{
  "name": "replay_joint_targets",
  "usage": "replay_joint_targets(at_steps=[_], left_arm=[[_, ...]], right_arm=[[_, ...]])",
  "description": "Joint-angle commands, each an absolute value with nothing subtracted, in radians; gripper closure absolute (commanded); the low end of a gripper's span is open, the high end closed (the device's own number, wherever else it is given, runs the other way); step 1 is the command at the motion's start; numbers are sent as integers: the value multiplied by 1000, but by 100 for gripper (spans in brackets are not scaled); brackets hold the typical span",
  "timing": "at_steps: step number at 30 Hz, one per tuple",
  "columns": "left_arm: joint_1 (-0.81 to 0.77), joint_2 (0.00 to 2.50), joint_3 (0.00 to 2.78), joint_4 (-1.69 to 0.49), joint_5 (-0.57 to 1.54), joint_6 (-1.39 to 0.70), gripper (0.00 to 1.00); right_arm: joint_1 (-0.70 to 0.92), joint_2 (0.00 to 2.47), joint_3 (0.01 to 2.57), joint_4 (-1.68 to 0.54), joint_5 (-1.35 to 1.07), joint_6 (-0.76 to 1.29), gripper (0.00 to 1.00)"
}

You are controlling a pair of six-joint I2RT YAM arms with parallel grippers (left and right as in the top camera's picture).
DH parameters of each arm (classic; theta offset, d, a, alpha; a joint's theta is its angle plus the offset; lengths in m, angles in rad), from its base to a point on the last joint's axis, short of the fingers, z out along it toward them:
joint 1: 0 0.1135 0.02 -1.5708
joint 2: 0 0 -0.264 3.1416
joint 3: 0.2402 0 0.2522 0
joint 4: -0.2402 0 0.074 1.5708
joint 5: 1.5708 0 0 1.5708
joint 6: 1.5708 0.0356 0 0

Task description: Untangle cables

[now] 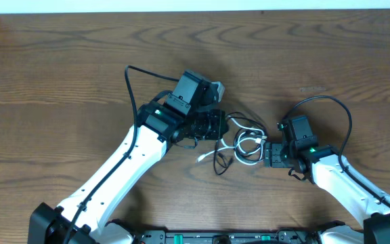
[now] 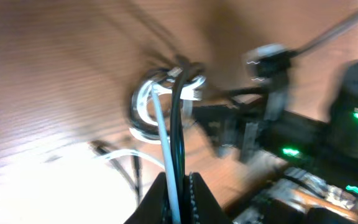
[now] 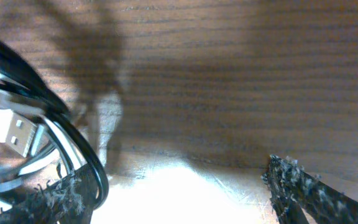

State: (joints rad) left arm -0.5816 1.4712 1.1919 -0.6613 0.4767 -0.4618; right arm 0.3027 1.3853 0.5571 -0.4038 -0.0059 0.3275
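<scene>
Where the cables are: the white cable (image 2: 162, 124) and the black cable (image 2: 178, 124) loop over each other in a knot (image 1: 246, 144) in the middle of the table (image 1: 59, 68).
Left gripper (image 2: 179, 183): pinched tight on both cables. They run straight out from it to the knot.
Right gripper (image 3: 176, 177): fingers wide apart, holding nothing. The knot and a silver plug (image 3: 14, 134) sit right by its left finger.
Nearer arm: both are close, one on each side of the knot.
Long way of the cables: from one gripper across the knot to the other.
Next move, I think: the right gripper grabs one loop and pulls away from the knot.
Table: flat brown wood with lots of room around the knot.
</scene>
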Motion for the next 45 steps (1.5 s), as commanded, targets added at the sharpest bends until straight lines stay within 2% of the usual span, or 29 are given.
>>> replay_joint_targets(at_steps=[1, 10, 15, 18, 21, 24, 26, 27, 33, 36, 45], left_arm=[[-577, 1451, 1213, -716, 255, -438, 92], [-577, 1452, 1195, -783, -36, -438, 86], [-577, 1471, 1182, -823, -89, -438, 87], [-577, 1491, 1182, -829, -91, -438, 87], [-577, 1502, 1182, -826, -89, -439, 86], [-577, 1502, 1182, -817, -55, -438, 53], [-577, 1502, 1182, -800, 3, -421, 42], [-577, 1502, 1182, -786, 45, -397, 40], [-580, 1505, 1182, -671, 326, -320, 40], [-586, 1518, 1182, -652, 328, -318, 40], [-586, 1633, 1182, -653, 330, -318, 40]], right_arm=[[309, 1388, 552, -408, 20, 344, 17], [309, 1388, 552, -409, 21, 344, 16], [309, 1388, 552, -410, 31, 344, 16], [309, 1388, 552, -402, 19, 344, 9], [309, 1388, 552, -401, 16, 344, 8], [309, 1388, 552, -401, 16, 344, 8], [309, 1388, 552, -401, 16, 344, 8], [309, 1388, 552, -401, 16, 344, 8], [309, 1388, 552, -400, 16, 344, 7], [309, 1388, 553, -392, -15, 342, 1], [308, 1386, 560, -278, -199, 280, 2]])
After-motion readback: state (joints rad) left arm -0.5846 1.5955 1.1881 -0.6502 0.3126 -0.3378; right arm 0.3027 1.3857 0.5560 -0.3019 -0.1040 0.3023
